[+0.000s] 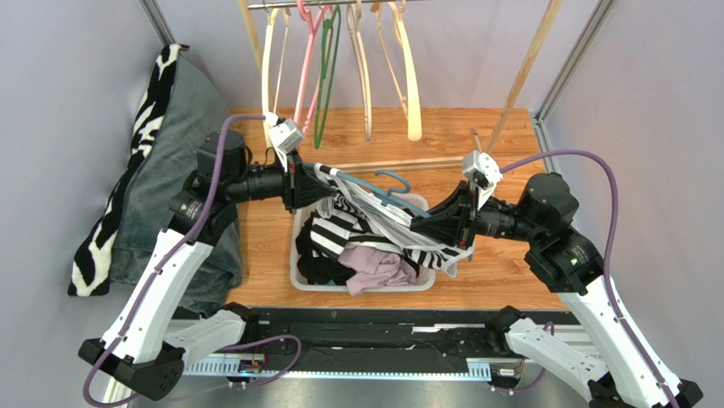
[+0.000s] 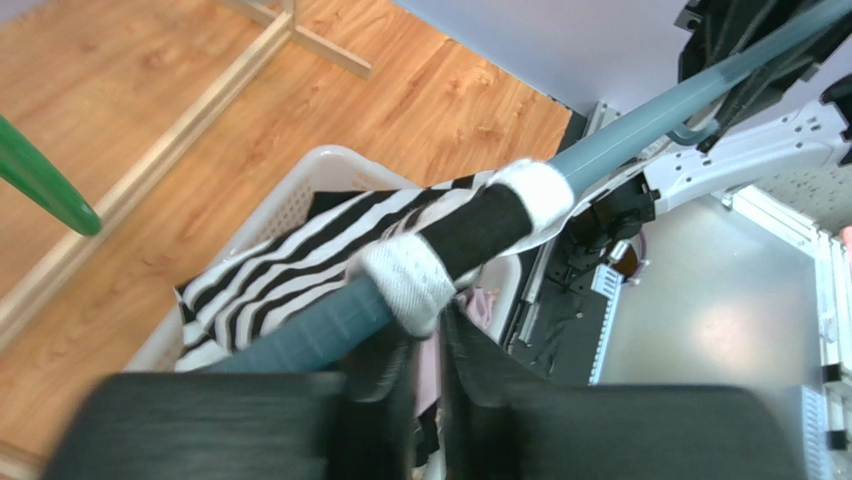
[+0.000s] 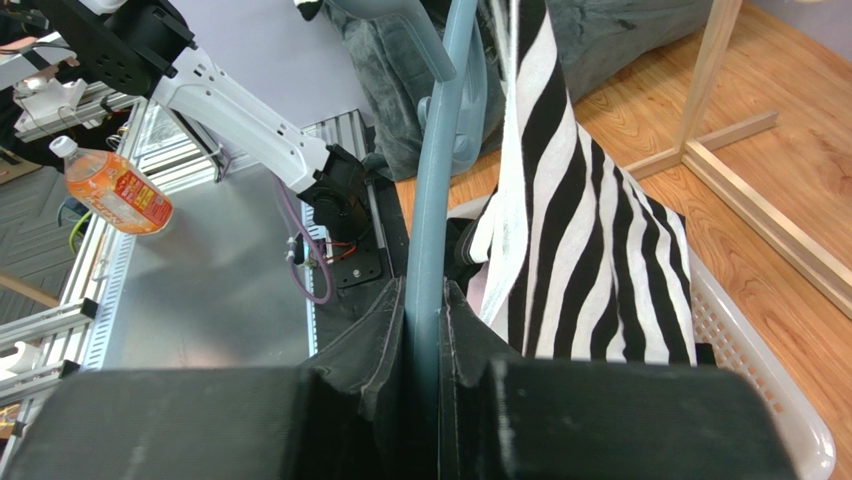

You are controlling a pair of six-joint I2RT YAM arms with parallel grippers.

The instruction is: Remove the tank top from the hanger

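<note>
Cloth of the tank top (image 3: 570,230) is hanging limp and light, so I'm targeting its strap (image 2: 480,225) on the hanger (image 3: 435,200) my right gripper (image 3: 425,300) is clamping; whether the left gripper (image 2: 425,345) is holding it, I can't tell.

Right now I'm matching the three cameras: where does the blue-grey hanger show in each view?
Top external: the blue-grey hanger crosses the centre, above the white laundry basket.
Left wrist: the hanger runs diagonally from bottom centre to top right.
Right wrist: the hanger rises straight up the middle.
Shared landmark: the basket, centre left and lower right in the wrist views.
</note>
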